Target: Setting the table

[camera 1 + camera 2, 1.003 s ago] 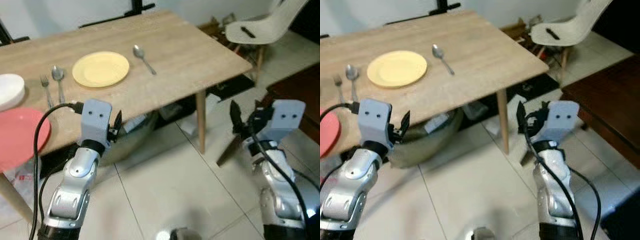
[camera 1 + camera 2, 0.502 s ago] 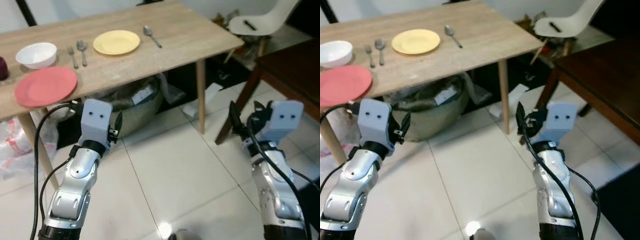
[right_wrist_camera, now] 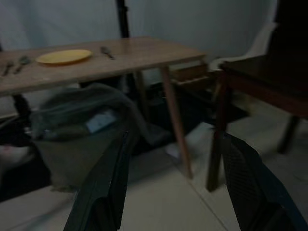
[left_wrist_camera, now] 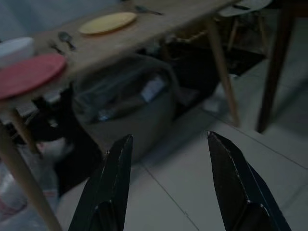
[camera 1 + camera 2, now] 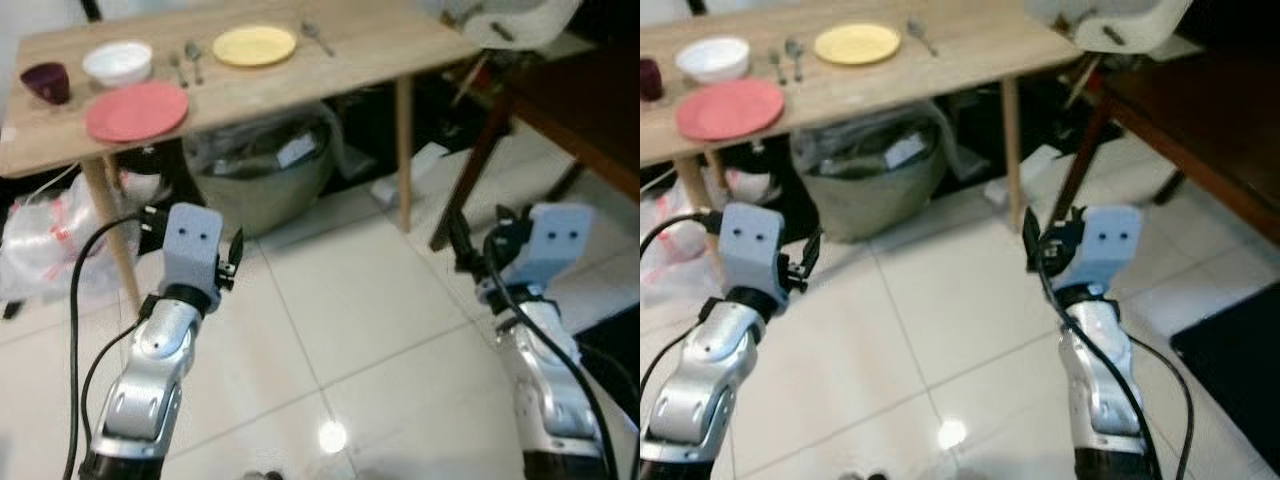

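Table (image 5: 330, 70): wooden, well ahead of both grippers, out of reach.

Yellow plate (image 5: 255, 45): on the far part of the tabletop, ahead of the left gripper and beyond it. Spoon (image 5: 318, 35) lying just beside the plate on its right-gripper side; apart from it, not touching.

Fork (image 5: 177, 66) and second spoon (image 5: 193, 60): side by side between the yellow plate and the white bowl (image 5: 118, 62).

Red plate (image 5: 136, 110): near the front edge, closest dish to the left gripper, fork and spoon just beside it.

Dark cup (image 5: 46, 82): at the far left end, beside the bowl.

Left gripper (image 4: 168, 185): fingers spread wide, nothing between them, raised over bare tile and aimed at the table's underside.

Right gripper (image 3: 173, 185): fingers likewise spread and empty, aimed at the table leg (image 5: 404, 150) and the dark furniture (image 5: 570, 110) beside it.

Grey bag (image 5: 265, 170): under the table, ahead of the left gripper.

White chair (image 5: 515, 20): past the table's right end.

Progress, as judged: yellow place looks laid or nearly so; red place apparently has a fork and spoon; bowl and cup not obviously assigned. Nothing in hand; approach to the table needed before any further placing.
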{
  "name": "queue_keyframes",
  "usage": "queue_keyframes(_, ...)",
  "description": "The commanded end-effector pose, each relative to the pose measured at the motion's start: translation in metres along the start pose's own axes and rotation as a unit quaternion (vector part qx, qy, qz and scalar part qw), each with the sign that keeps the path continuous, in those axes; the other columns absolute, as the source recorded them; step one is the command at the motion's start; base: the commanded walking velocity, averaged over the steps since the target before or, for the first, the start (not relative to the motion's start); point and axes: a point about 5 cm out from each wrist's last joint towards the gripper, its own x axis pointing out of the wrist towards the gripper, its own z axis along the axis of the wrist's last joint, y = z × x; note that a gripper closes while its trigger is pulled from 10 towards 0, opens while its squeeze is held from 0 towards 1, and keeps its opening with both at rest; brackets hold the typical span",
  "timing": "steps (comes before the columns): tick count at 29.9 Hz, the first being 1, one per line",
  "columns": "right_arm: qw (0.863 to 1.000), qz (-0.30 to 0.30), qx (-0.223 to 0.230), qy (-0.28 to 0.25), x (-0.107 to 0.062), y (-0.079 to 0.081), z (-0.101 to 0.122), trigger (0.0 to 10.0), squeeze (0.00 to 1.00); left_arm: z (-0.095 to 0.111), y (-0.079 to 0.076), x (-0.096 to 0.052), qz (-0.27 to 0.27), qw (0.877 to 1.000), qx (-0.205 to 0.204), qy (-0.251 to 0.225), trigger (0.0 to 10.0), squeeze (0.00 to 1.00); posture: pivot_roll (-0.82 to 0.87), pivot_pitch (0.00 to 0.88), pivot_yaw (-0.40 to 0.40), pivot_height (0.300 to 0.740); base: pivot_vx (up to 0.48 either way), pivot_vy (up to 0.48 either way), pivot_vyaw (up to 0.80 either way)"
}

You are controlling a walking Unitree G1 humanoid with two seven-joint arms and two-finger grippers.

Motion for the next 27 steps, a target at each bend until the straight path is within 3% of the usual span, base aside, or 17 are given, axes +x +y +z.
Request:
queue_keyframes(1, 1.0, 0.008, 0.007, 0.006, -0.0011, 0.0061, -0.0035, 10.0, 0.0, -0.0065, 0.0038, -0.0033, 0.005, 1.0, 0.008, 0.012, 10.0, 0.0, -0.13, 0.034, 0.069, 0.74, -0.382, 0.0, 0.0)
queue_keyframes(6, 1.0, 0.007, 0.007, 0.006, -0.0009, 0.0053, -0.003, 10.0, 0.0, -0.0068, 0.0034, -0.0024, 0.006, 1.0, 0.005, 0.014, 10.0, 0.0, -0.13, 0.036, 0.067, 0.74, -0.347, 0.0, 0.0)
queue_keyframes(11, 1.0, 0.007, 0.006, 0.007, -0.0005, 0.0046, -0.0028, 10.0, 0.0, -0.0084, 0.0034, -0.0018, 0.008, 1.0, -0.009, 0.023, 10.0, 0.0, -0.13, 0.035, 0.066, 0.74, 0.0, 0.0, 0.0)
queue_keyframes(27, 1.0, 0.001, 0.013, 0.011, 0.0004, 0.0024, -0.0032, 10.0, 0.0, -0.0094, 0.001, -0.0009, 0.005, 1.0, -0.011, 0.027, 10.0, 0.0, -0.14, 0.031, 0.066, 0.74, 0.0, 0.0, -0.79)
